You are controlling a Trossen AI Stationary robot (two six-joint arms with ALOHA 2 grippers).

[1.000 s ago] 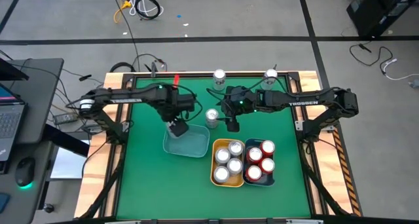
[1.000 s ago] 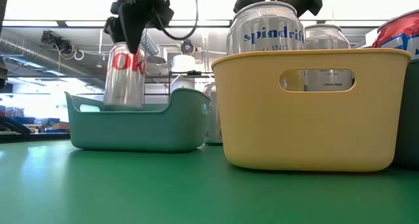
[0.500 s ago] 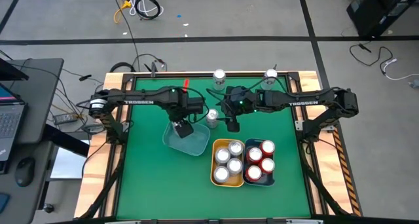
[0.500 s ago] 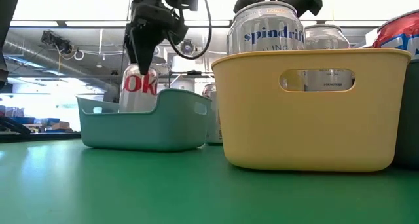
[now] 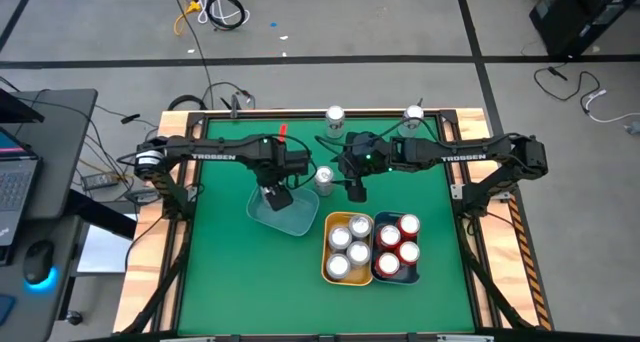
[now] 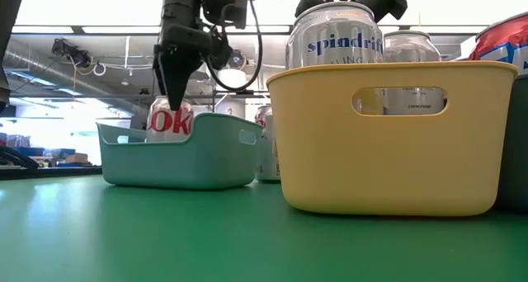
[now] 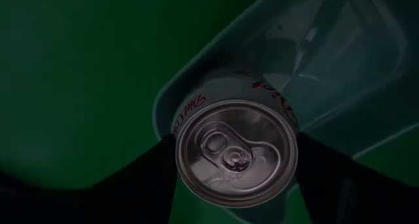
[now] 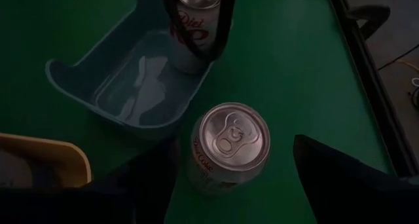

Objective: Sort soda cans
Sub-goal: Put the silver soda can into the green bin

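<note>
Left gripper clamps a Diet Coke can inside the teal bin, frame centre-left. Right gripper open above a loose can.

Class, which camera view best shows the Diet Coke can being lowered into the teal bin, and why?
The left wrist view: the Diet Coke can fills it, top and label clear, between the left pincer fingers. The right wrist view shows it smaller over the teal bin. The low view shows only its lettering above the rim; the high view hides it.
</note>
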